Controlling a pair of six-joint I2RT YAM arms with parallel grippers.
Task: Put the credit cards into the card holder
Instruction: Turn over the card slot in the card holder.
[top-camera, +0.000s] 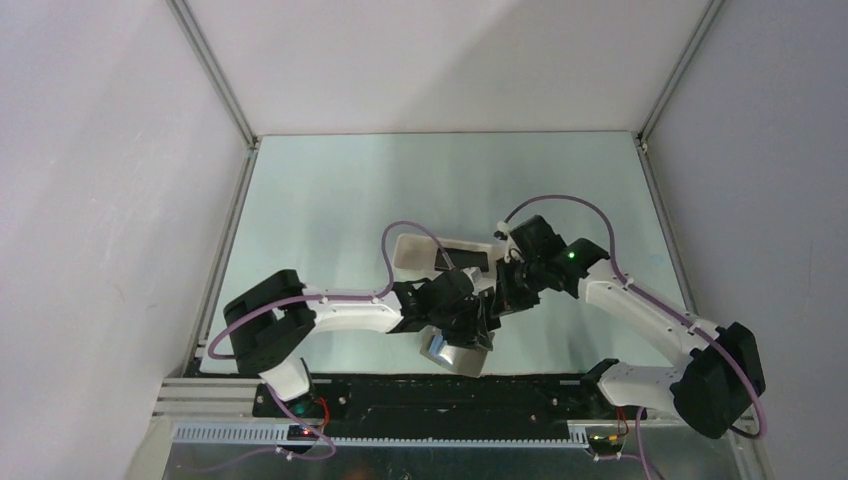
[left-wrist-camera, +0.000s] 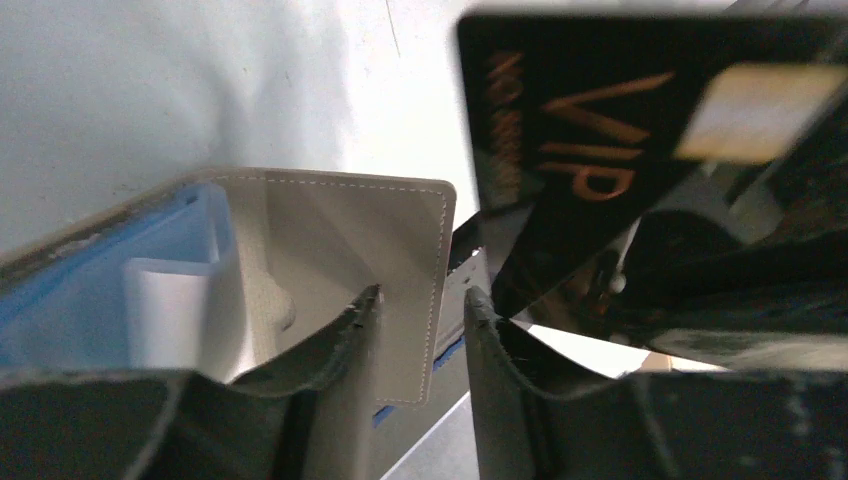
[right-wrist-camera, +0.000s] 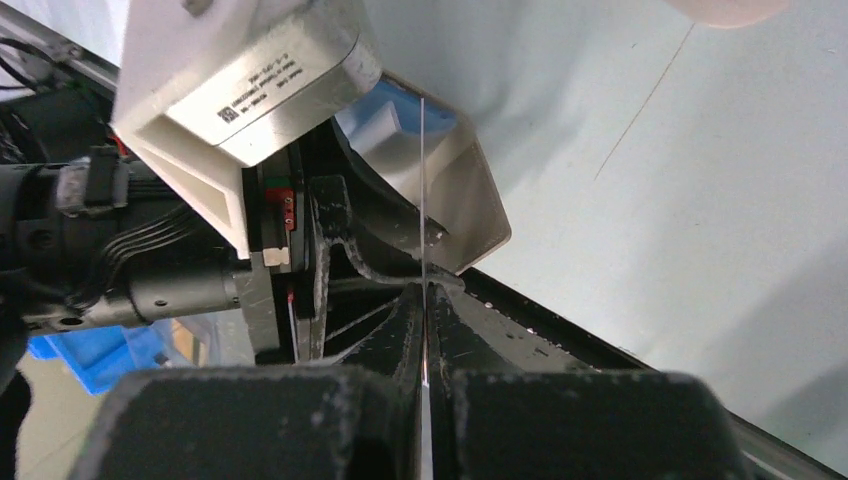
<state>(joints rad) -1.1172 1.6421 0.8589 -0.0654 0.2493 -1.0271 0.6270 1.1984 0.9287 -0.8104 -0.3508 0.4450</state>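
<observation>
Two arms meet over the worktop (top-camera: 330, 200), both at the holder (top-camera: 455, 348). The left jaws are opening at the holder. The left wrist view shows its grey-brown flap passing between the fingers (left-wrist-camera: 335, 345), with blue lining to the flap's left. One card (left-wrist-camera: 600, 150), black with "VIP" lettering, stands face-on just right of the flap in that view. The right wrist view shows this card only edge-on, as a thin line. The right jaws are pressed together on its near end, and its far end crosses the holder's open side. Whether the tip is inside cannot be told. Only the top view shows a white tray (top-camera: 405, 250) beyond the holder, with another card (top-camera: 465, 258) lying in it.
</observation>
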